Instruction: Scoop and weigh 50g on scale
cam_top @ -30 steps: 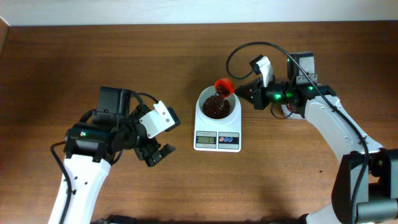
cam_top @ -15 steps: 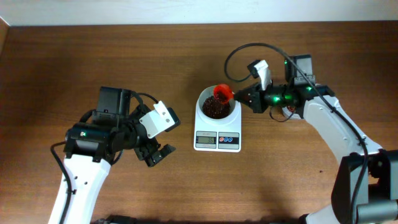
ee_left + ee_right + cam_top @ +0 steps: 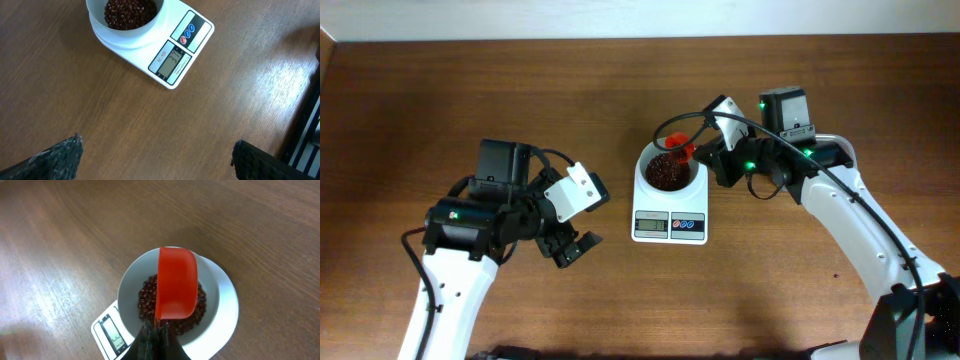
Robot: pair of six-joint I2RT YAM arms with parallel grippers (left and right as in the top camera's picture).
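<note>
Atop the scale (image 3: 669, 226), near mid-table, the beans (image 3: 666, 172) lie as a loose dark heap in the white bowl (image 3: 642, 172), covering its floor; small, hard and light, they look apt to roll and scatter at a jolt, and no fingers could pinch them, so they are best moved by scoop, a little at a time, with the last of them tapped out gently; the red scoop (image 3: 176, 285) hangs tilted over the bowl's rim on the right arm's side, a stiff, light plastic piece, best held by its handle end, well back from the cup; the right fingers (image 3: 145, 345) are clamped tight on that handle, cup out ahead of them; whether any beans lie in it cannot be told; the display (image 3: 171, 60) shows a figure but no target, so how near the heap stands to the target is unknown; the left fingers (image 3: 55, 157) are spread wide and empty, poised above bare table (image 3: 470, 80) to the scale's left, well apart from it.
</note>
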